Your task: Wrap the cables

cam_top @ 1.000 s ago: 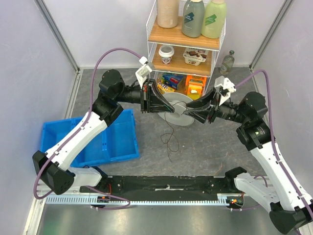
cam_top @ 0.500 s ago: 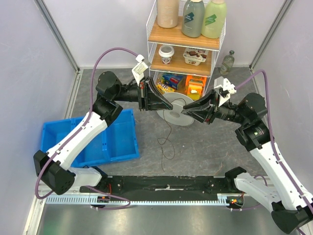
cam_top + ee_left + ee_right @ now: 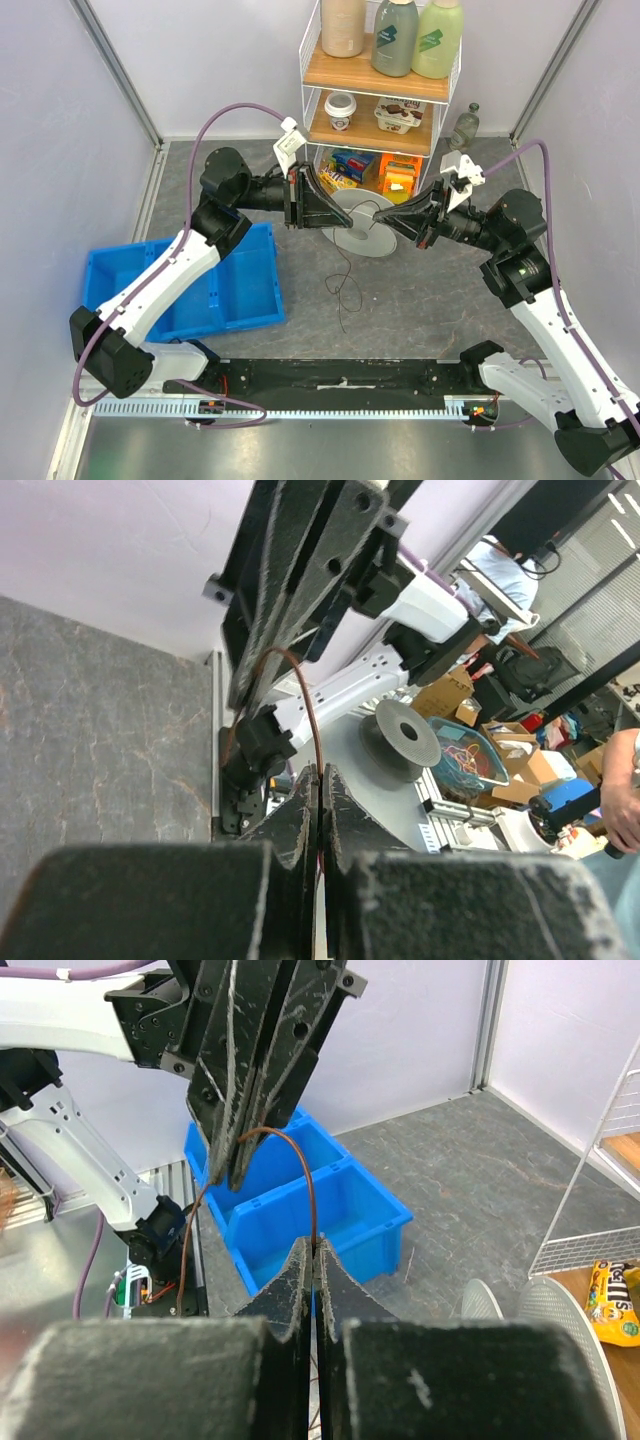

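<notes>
The cable is one very thin dark wire (image 3: 346,262). A short arc of it spans between my two grippers, and the rest hangs down to small loose loops on the grey table. My left gripper (image 3: 349,227) is shut on the wire; the left wrist view shows the wire (image 3: 311,715) leaving the closed fingertips. My right gripper (image 3: 380,214) faces it a few centimetres away, also shut on the wire (image 3: 313,1200). Both hold it just above a white spool (image 3: 360,245) standing on its edge on the table.
A blue two-compartment bin (image 3: 240,290) stands at the left, under the left arm. A wire shelf rack (image 3: 380,80) with bottles, cups and snack packs stands at the back behind the spool. A small bottle (image 3: 465,128) stands to its right.
The left gripper stays shut on the wire, and the right has now closed on it too. The right gripper has lifted slightly towards the shelf, the left has shifted a little, and the hanging loops have swung slightly left.
</notes>
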{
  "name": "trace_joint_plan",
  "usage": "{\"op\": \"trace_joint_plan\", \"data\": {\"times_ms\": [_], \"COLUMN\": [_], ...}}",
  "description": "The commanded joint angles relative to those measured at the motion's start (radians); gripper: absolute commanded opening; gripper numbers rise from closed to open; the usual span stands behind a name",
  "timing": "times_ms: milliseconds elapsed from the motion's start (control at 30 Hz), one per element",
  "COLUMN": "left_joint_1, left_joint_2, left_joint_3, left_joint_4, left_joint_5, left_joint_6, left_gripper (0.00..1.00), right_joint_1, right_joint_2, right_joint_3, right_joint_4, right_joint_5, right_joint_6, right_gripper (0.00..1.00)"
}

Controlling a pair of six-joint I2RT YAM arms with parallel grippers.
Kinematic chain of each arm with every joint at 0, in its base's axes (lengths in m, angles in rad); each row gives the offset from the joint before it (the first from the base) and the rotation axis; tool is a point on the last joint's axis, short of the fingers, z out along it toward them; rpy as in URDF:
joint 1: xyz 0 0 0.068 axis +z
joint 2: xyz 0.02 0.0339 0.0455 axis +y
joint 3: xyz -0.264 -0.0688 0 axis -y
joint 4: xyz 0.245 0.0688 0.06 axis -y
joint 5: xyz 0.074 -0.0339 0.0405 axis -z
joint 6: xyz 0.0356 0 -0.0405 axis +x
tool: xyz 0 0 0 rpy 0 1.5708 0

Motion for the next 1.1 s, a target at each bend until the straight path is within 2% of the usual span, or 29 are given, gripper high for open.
{"op": "trace_joint_plan", "data": {"times_ms": [0, 100, 400, 567, 667, 700, 767, 833, 900, 967, 1000, 1067], "left_joint_1": [0.013, 0.011, -0.050, -0.102, -0.098, -0.086, -0.034, 0.060, 0.169, 0.278, 0.312, 0.326], "left_joint_2": [-0.037, -0.043, -0.014, -0.008, -0.020, -0.029, -0.048, -0.057, -0.075, -0.091, -0.097, -0.097], "left_joint_3": [-0.007, -0.025, -0.044, -0.041, -0.033, -0.033, -0.033, -0.019, -0.007, 0.019, 0.084, 0.193], "left_joint_4": [-0.206, -0.306, -0.362, -0.365, -0.392, -0.403, -0.417, -0.461, -0.556, -0.653, -0.842, -1.083], "left_joint_5": [-0.027, -0.076, -0.107, -0.127, -0.119, -0.104, -0.005, 0.110, 0.183, 0.262, 0.254, 0.139], "left_joint_6": [0.154, 0.269, 0.326, 0.346, 0.357, 0.355, 0.346, 0.349, 0.396, 0.528, 0.676, 0.941], "left_gripper": [0.02, 0.02, 0.02, 0.02, 0.02, 0.04, 0.37, 0.60, 0.71, 0.81, 0.85, 0.86], "right_joint_1": [0.005, 0.005, 0.012, 0.022, 0.028, 0.027, 0.028, 0.027, 0.027, 0.028, 0.027, 0.027], "right_joint_2": [-0.005, 0.007, 0.055, 0.072, 0.068, 0.065, 0.058, 0.049, 0.044, 0.042, 0.048, 0.068], "right_joint_3": [0.046, 0.049, 0.046, 0.039, 0.043, 0.049, 0.072, 0.095, 0.112, 0.137, 0.152, 0.186], "right_joint_4": [0.046, 0.078, 0.236, 0.268, 0.233, 0.212, 0.149, 0.063, -0.023, -0.127, -0.184, -0.288], "right_joint_5": [0.032, 0.027, 0.036, 0.041, 0.030, 0.029, 0.030, 0.026, 0.012, 0.009, -0.003, -0.020], "right_joint_6": [0.036, 0.082, 0.239, 0.259, 0.215, 0.196, 0.143, 0.077, -0.027, -0.118, -0.165, -0.267], "right_gripper": [0.00, 0.00, 0.00, 0.00, 0.00, 0.00, 0.00, 0.00, 0.00, 0.00, 0.00, 0.00]}}
